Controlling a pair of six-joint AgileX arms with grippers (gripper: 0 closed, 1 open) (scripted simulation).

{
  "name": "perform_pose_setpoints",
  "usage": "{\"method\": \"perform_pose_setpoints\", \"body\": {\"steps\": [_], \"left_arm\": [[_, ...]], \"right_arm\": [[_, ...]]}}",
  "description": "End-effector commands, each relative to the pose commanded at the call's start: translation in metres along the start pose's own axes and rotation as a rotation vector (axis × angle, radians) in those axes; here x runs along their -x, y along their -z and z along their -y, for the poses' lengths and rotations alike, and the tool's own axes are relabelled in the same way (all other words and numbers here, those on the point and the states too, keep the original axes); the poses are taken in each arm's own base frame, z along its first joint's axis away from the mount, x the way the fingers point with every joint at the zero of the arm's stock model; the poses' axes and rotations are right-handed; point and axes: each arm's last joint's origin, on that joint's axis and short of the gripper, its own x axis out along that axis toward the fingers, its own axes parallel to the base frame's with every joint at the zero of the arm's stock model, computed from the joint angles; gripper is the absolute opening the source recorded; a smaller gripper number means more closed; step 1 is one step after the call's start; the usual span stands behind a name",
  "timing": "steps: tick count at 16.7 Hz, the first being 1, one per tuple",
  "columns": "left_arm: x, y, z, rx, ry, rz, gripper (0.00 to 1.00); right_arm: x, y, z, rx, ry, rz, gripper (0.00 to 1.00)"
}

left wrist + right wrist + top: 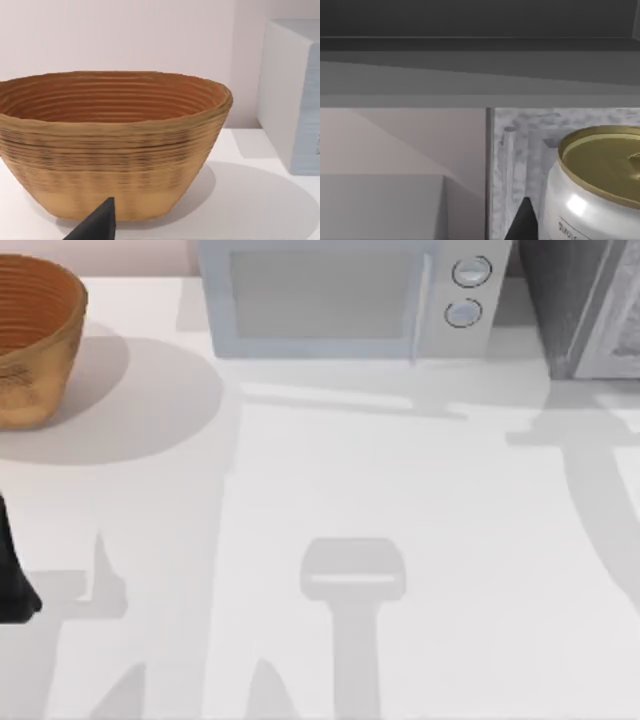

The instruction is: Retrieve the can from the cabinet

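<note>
Right wrist view had the can [600, 190], silver with a gold top, upright inside the cabinet [520, 145], one dark fingertip [524, 222] of my right claw just beside it; grip state, cannot tell. Left arm [15, 575] sat at the table's [400, 480] left edge near the wicker basket [35, 340]. Microwave [340, 300] stood far centre.

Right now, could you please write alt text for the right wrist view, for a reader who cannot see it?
A silver can with a gold top stands upright inside a grey cabinet, close to the camera. A dark fingertip of the right gripper rises beside the can, under a shadowed shelf edge.
</note>
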Motion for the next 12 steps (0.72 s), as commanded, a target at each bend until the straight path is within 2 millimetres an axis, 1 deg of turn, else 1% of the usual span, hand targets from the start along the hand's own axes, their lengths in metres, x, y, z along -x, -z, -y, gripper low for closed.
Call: {"method": "perform_pose_setpoints", "body": {"steps": [2, 4, 6, 8, 10, 12], "left_arm": [[0.0, 0.0, 0.0, 0.0, 0.0, 0.0, 1.0], [0.0, 0.0, 0.0, 0.0, 0.0, 0.0, 1.0], [0.0, 0.0, 0.0, 0.0, 0.0, 0.0, 1.0], [0.0, 0.0, 0.0, 0.0, 0.0, 0.0, 1.0], [0.0, 0.0, 0.0, 0.0, 0.0, 0.0, 1.0], [0.0, 0.0, 0.0, 0.0, 0.0, 0.0, 1.0]], "right_arm": [[0.015, 0.047, 0.012, 0.006, 0.001, -0.028, 0.0], [0.028, 0.099, 0.022, 0.009, 0.001, -0.055, 0.0], [0.04, 0.152, 0.029, 0.009, -0.001, -0.073, 0.0], [0.049, 0.2, 0.035, 0.006, -0.004, -0.074, 0.0], [0.055, 0.239, 0.039, 0.001, -0.007, -0.057, 0.0], [0.058, 0.267, 0.042, -0.001, -0.011, -0.028, 0.0]]}}
